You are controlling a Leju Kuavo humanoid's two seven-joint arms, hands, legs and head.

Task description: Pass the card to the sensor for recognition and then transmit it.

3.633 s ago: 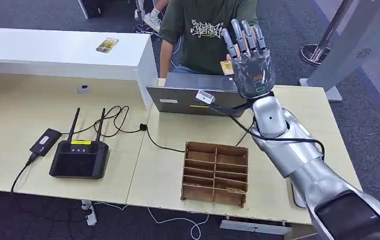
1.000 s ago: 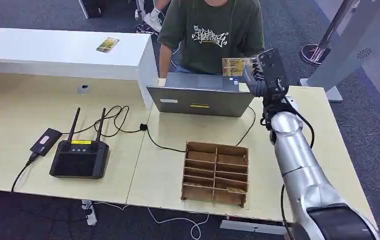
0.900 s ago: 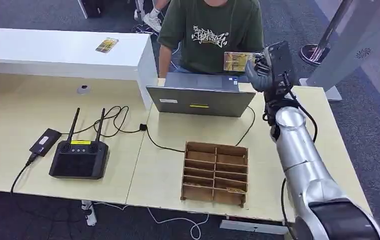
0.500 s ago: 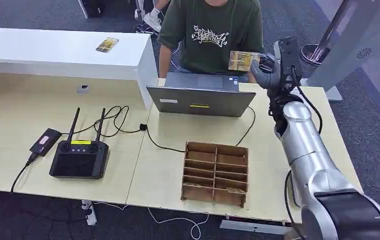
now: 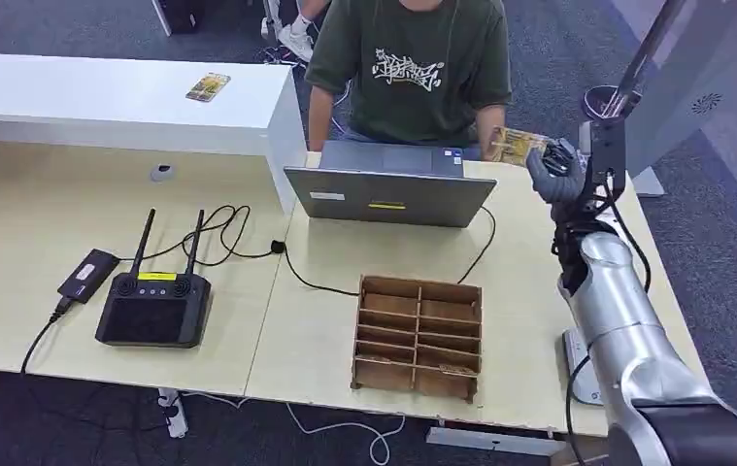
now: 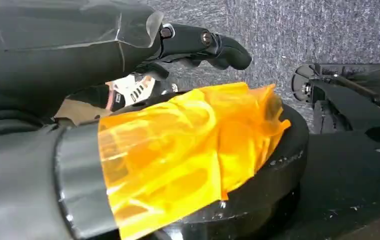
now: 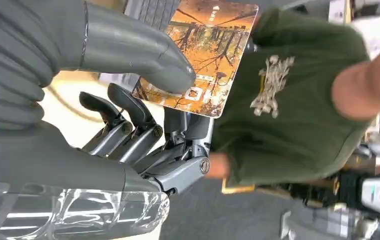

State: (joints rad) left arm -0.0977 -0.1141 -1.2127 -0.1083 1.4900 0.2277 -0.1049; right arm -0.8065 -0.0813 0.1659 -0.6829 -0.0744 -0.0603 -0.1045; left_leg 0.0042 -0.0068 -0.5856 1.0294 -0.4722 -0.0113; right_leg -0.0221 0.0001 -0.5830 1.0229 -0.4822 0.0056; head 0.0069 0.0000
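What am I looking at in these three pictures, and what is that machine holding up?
This is a humanoid robot with two silver arms that end in many-fingered hands. The wide picture is taken from its head, looking down at a desk. The other two come from cameras at its wrists, so they appear turned.

In the head view the right hand holds a card out over the far side of the table, near a seated person in a green shirt. The right wrist view shows the same card, printed in orange, pinched under the thick grey thumb.

On the table lie a laptop, a wooden divided tray, a black controller with two antennas and cables. A second card lies on the white counter.

The left wrist view shows the left hand hanging by the robot's body, holding nothing that I can see.
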